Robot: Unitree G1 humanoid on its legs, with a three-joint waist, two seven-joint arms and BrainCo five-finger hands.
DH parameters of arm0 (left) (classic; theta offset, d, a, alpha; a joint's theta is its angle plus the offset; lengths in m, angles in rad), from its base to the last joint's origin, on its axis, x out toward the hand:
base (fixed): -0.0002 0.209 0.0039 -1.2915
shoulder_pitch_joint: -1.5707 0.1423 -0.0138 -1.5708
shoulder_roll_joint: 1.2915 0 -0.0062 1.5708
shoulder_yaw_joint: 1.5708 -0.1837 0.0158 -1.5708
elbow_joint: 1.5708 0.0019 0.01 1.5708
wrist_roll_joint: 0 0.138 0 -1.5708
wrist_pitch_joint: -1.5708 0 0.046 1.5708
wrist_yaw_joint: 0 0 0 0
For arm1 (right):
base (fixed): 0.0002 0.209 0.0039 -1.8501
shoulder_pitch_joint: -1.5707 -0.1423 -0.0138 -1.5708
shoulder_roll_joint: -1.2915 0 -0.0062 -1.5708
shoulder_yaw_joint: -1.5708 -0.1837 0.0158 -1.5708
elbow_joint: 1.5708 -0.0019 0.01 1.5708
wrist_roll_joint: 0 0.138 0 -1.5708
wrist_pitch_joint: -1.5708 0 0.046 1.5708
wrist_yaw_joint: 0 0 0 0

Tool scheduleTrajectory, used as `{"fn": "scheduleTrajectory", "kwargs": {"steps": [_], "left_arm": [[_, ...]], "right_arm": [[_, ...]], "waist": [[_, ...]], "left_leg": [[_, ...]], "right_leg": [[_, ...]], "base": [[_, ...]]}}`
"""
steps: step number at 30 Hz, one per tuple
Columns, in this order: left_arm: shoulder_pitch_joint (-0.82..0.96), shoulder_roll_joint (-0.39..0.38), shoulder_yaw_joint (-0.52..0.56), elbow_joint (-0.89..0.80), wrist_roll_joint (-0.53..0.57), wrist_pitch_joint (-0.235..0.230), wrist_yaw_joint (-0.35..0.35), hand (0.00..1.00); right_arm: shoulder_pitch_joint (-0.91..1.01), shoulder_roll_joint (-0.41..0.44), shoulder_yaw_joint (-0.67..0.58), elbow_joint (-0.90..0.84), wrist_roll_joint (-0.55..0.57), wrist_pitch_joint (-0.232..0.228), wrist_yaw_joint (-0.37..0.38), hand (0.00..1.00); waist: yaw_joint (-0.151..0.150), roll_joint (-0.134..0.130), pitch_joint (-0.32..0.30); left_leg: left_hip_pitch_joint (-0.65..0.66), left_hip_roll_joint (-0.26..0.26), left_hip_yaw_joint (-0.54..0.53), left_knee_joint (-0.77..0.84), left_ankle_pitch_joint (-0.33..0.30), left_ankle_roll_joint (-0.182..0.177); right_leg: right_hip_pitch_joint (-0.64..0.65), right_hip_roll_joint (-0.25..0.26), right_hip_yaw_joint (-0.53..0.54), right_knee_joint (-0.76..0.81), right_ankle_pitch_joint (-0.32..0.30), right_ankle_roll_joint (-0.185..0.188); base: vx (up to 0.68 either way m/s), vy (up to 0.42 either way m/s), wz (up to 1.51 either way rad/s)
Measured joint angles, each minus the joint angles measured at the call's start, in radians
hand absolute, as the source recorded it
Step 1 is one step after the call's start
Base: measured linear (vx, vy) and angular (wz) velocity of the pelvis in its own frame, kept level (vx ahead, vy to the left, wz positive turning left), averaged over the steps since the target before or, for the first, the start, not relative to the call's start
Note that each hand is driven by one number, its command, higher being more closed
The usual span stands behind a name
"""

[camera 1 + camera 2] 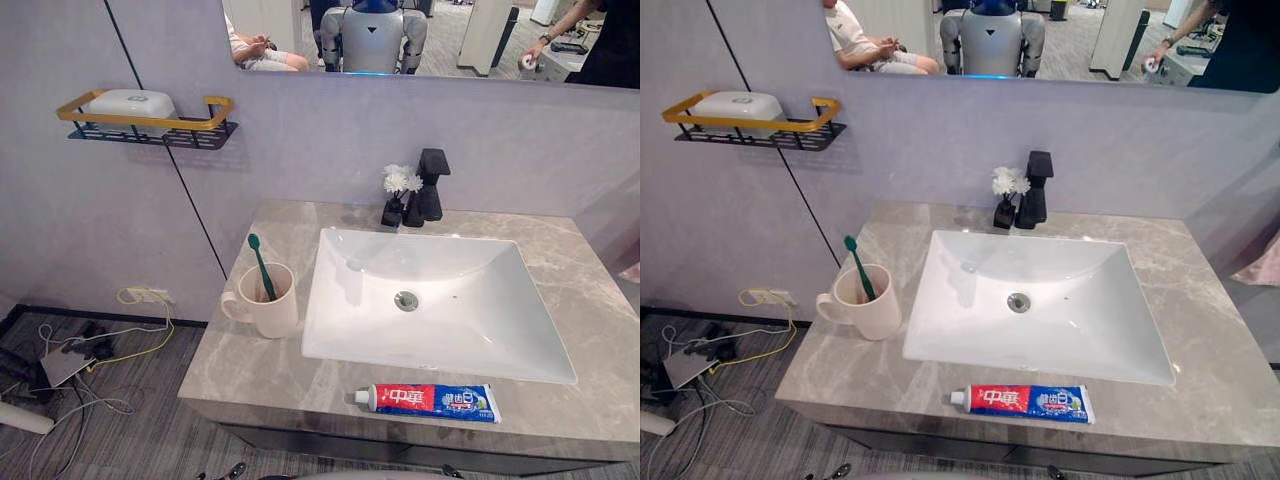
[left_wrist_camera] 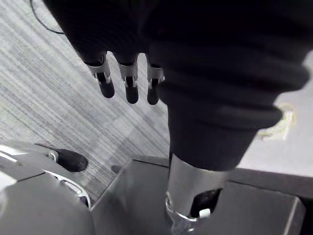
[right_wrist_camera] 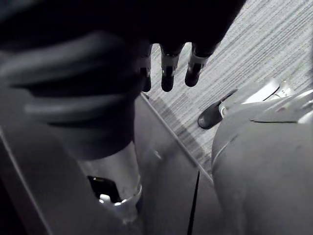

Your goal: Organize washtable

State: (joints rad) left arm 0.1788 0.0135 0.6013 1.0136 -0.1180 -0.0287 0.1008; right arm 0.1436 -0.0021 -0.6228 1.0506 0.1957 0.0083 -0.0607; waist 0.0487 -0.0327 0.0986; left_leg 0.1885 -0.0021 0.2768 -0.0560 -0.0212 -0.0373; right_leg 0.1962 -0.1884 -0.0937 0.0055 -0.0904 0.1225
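Well, the big grey stone bench [image 1: 250, 372] stands against the wall, and a mirror [image 1: 460, 45] hangs above it. A white sink [image 1: 450, 310] is set into the middle of the bench. High on the wall to the left is a shelf [image 1: 145, 128] with a yellow rail, and a white soap box [image 1: 130, 101] sits on it.

The left hand [image 2: 131, 84] hangs down over the grey floor [image 2: 44, 103]. Its fingers are straight and it holds nothing. The right hand [image 3: 167, 73] hangs the same way, fingers loose and straight, with nothing in it.

A cream mug [image 1: 268, 308] stands on the bench just left of the sink, with its handle to the left. A red and blue toothpaste tube [image 1: 432, 401] lies flat near the front edge of the bench, in front of the sink, with its white cap to the left. A black tap [image 1: 431, 186] stands behind the sink. Right beside it, on its left, is a small dark vase of white flowers [image 1: 400, 184]. A green toothbrush [image 1: 261, 264] stands in the mug, brush end up, leaning a little.
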Motion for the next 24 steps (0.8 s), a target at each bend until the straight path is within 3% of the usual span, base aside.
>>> {"fn": "scheduleTrajectory", "kwargs": {"steps": [8, 10, 11, 16, 17, 19, 20, 21, 24], "left_arm": [[-0.011, 0.077, 0.150, -0.235, -0.073, -0.003, 0.053, 0.00], [-0.010, 0.075, 0.156, -0.438, -0.127, -0.012, 0.083, 0.00], [-0.004, 0.074, 0.155, -0.499, -0.134, -0.018, 0.091, 0.00], [0.028, 0.022, 0.154, -1.037, -0.154, -0.076, 0.206, 0.00], [0.041, -0.007, 0.145, -1.179, -0.143, -0.091, 0.240, 0.00], [0.052, -0.024, 0.116, -1.288, -0.134, -0.098, 0.263, 0.00], [0.062, -0.034, 0.083, -1.380, -0.115, -0.107, 0.277, 0.00], [0.074, -0.038, 0.041, -1.457, -0.113, -0.124, 0.277, 0.00], [0.078, -0.038, -0.094, -1.598, -0.114, -0.155, 0.265, 0.00]], "right_arm": [[0.004, -0.025, -0.009, -0.019, 0.000, 0.000, -0.002, 0.00], [0.031, -0.023, -0.008, -0.041, 0.000, 0.001, -0.002, 0.00], [0.037, -0.022, -0.008, -0.047, 0.001, 0.001, -0.002, 0.00], [0.074, 0.002, -0.001, -0.090, 0.019, 0.001, -0.005, 0.00], [0.080, 0.004, 0.002, -0.096, 0.030, 0.001, -0.005, 0.00], [0.083, 0.008, 0.003, -0.096, 0.031, 0.001, -0.006, 0.00], [0.085, 0.010, 0.005, -0.096, 0.033, 0.002, -0.006, 0.00], [0.087, 0.013, 0.014, -0.096, 0.040, 0.002, -0.006, 0.00], [0.094, 0.016, 0.045, -0.098, 0.050, 0.003, -0.003, 0.00]], "waist": [[0.004, 0.026, -0.002], [0.022, 0.030, -0.006], [0.022, 0.042, 0.000], [0.021, 0.041, -0.004], [0.022, 0.032, -0.009], [0.022, 0.043, -0.004], [0.022, 0.031, -0.011], [0.023, 0.042, -0.007], [0.021, 0.039, -0.012]], "left_leg": [[0.002, 0.020, -0.016, 0.028, -0.007, 0.000], [-0.005, 0.027, -0.024, 0.064, -0.028, -0.002], [-0.012, 0.029, -0.029, 0.081, -0.038, -0.006], [-0.050, 0.042, -0.067, 0.196, -0.088, 0.001], [-0.061, 0.044, -0.075, 0.217, -0.096, 0.003], [-0.071, 0.045, -0.084, 0.236, -0.106, 0.005], [-0.077, 0.048, -0.088, 0.252, -0.112, 0.006], [-0.085, 0.049, -0.092, 0.259, -0.115, 0.006], [-0.091, 0.050, -0.104, 0.274, -0.122, 0.002]], "right_leg": [[0.025, 0.005, -0.065, 0.011, -0.001, -0.001], [0.033, 0.005, -0.085, 0.025, -0.008, -0.005], [0.033, 0.004, -0.092, 0.034, -0.015, -0.005], [0.038, -0.001, -0.125, 0.094, -0.057, -0.007], [0.040, -0.001, -0.132, 0.097, -0.058, -0.007], [0.045, -0.001, -0.142, 0.096, -0.058, -0.007], [0.047, -0.001, -0.146, 0.098, -0.058, -0.007], [0.047, 0.000, -0.149, 0.097, -0.058, -0.007], [0.057, 0.001, -0.160, 0.098, -0.058, -0.007]], "base": [[0.01, -0.036, 0.07], [-0.02, -0.035, 0.09], [-0.02, -0.030, 0.15], [-0.03, -0.016, 0.21], [-0.03, 0.013, 0.21], [-0.02, 0.012, 0.15], [-0.04, 0.017, 0.13], [-0.05, 0.018, 0.12], [-0.05, 0.012, 0.13]]}}
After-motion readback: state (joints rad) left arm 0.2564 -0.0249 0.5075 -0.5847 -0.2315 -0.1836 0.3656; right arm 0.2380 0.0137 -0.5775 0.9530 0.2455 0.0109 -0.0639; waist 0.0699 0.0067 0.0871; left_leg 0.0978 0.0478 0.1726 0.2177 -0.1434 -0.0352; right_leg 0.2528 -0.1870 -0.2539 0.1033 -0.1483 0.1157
